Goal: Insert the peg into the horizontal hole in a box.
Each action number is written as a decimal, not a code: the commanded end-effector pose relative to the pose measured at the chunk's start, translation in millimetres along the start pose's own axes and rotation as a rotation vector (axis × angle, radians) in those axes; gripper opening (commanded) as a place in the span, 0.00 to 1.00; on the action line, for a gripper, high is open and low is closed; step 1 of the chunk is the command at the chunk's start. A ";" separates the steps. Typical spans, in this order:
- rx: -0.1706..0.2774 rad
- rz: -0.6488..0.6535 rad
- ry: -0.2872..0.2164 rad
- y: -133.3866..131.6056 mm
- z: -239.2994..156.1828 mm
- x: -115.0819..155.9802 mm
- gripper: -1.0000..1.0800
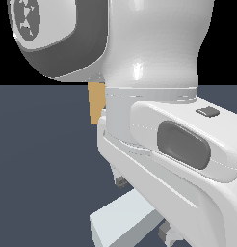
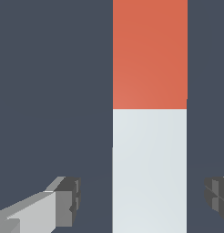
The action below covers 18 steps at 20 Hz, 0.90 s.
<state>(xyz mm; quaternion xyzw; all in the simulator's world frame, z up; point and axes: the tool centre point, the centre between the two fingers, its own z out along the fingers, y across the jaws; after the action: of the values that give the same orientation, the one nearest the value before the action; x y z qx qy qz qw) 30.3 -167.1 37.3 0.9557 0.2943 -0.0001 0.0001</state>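
The peg (image 2: 149, 136) is shown lying flat on the dark grey floor (image 2: 50, 91), its red-orange section (image 2: 149, 54) adjoining its white section. The gripper (image 2: 143, 200) is seen with its fingers (image 2: 68, 200) spread apart on either side of the white section, neither touching it. In the exterior view, the box (image 1: 95, 103) is largely hidden behind the white arm (image 1: 154, 58); the hole is not visible.

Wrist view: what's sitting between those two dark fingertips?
The peg lies between the fingers, its white part level with them. A strip of bare dark floor shows on each side, so the gripper is open, not touching it.
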 end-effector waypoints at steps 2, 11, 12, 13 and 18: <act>0.000 0.002 0.000 -0.3 14.2 -0.3 0.96; 0.000 0.003 0.000 0.8 17.1 0.2 0.00; 0.000 0.003 0.000 0.8 17.1 0.2 0.00; 0.000 0.003 0.000 0.8 17.1 0.2 0.00; 0.000 0.002 0.000 0.4 17.0 0.1 0.00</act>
<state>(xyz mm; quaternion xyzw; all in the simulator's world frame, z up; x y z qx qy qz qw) 30.5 -167.8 20.2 0.9562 0.2929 -0.0005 -0.0001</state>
